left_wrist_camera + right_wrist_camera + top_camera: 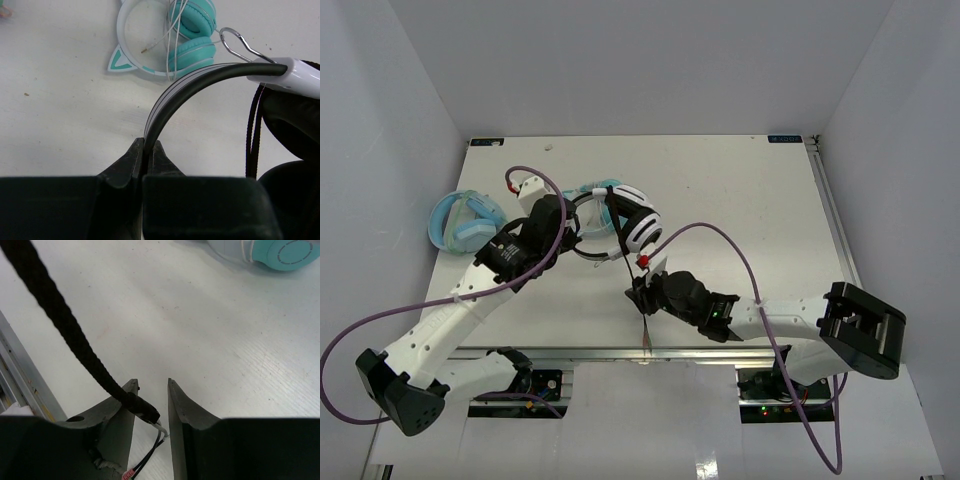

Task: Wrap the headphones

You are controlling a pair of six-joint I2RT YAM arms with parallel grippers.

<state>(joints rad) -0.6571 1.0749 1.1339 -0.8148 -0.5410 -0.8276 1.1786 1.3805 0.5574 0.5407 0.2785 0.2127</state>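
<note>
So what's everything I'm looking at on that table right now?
Over-ear headphones with white oval earcups, black pads, thin black headband: one, black and white, mid-table.
Braided cable: one, black, running from those headphones toward the near edge.
Plastic cat-ear headphones: one, teal and white, just behind the black-and-white pair.
Chunky headphones: one, light blue, left side of table.
Table: one, white.
Left fingers: two, black, shut on the thin headband.
Right fingers: two, black, apart, cable lying against one.

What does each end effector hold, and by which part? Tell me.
Left end effector grips the headphones by the headband. Right end effector is open; the cable lies unclamped between its jaws.
</note>
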